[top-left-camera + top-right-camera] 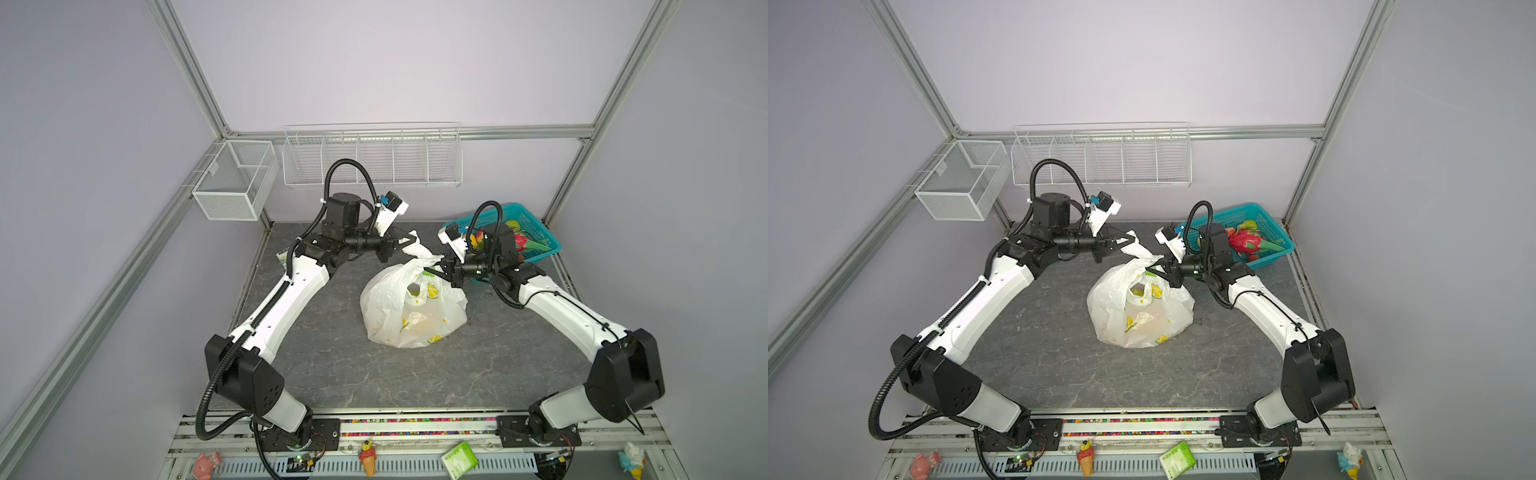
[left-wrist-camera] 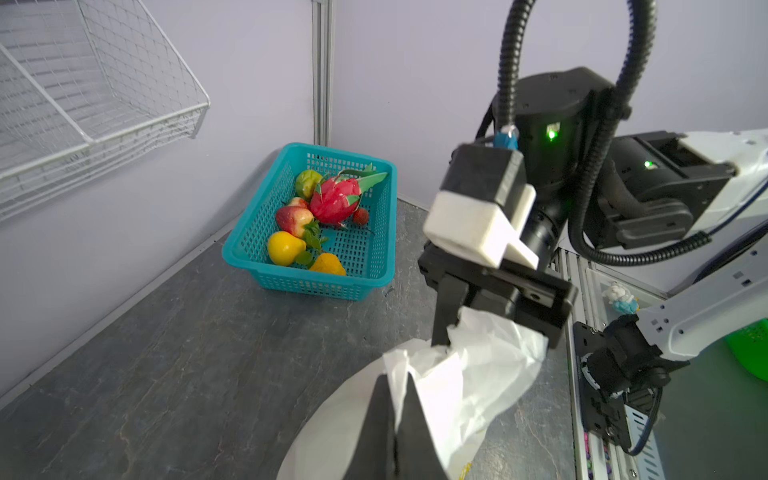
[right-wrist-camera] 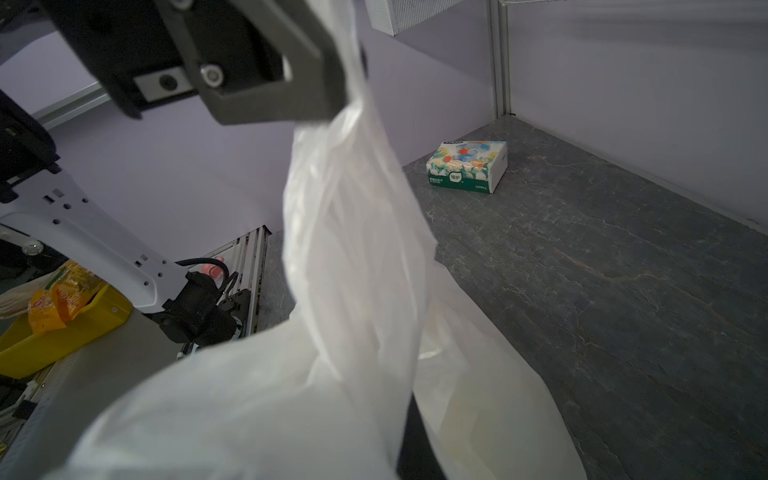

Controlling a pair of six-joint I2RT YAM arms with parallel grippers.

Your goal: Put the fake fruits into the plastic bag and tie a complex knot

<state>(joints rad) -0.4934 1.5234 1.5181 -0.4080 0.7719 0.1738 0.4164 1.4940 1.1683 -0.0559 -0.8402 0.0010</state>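
My left gripper (image 1: 410, 240) and right gripper (image 1: 437, 268) each pinch the plastic bag (image 1: 411, 316) by its handles (image 1: 419, 251); pulling apart too hard may tear the thin film between them.

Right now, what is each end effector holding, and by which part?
Both grip the plastic bag by its handles: left end effector shut on one handle's end, right end effector shut on the other near the bag's mouth.

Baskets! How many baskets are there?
3. A teal basket holding fake fruits stands at the table's back right; a white mesh basket hangs at the back left corner; a long wire basket hangs on the back wall. None seems hidden.
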